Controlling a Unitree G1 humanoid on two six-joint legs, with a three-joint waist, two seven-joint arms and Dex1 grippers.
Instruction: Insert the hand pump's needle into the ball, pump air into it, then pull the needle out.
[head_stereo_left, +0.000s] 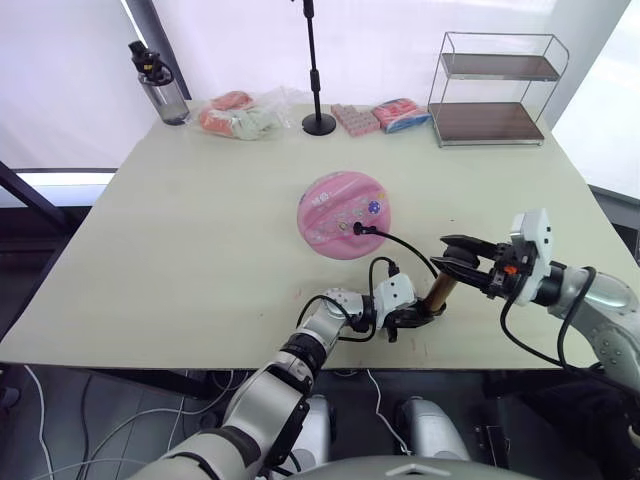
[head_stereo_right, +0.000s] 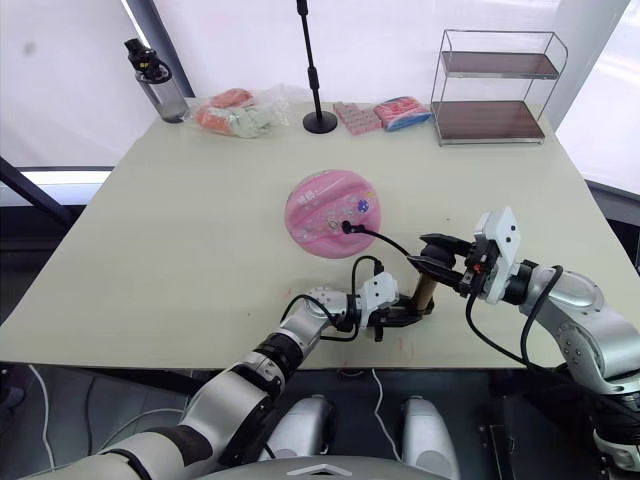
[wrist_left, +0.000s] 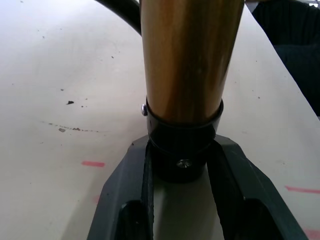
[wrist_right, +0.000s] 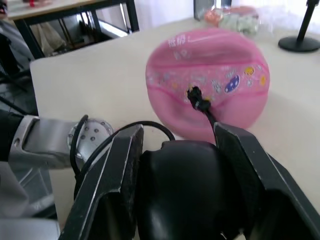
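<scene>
— Gold-bronze metal hand pump at the near table edge: left gripper clamps its black base cap, right gripper closes around the black T-handle.

— And the soft pink printed ball?

— Mid-table, needle fitting seated; likely squashy, so stroke gently.

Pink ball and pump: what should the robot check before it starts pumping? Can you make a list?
1. Hose fitting plugged into the soft pink printed ball: ok.
2. Left gripper fingers clamp the gold-bronze metal hand pump at its black base cap: ok.
3. Right gripper fingers around the black pump handle: ok.
4. Thin black hose free of kinks: ok.
5. Ball full: not ok, dented.
6. Needle fully in: cannot tell.
</scene>
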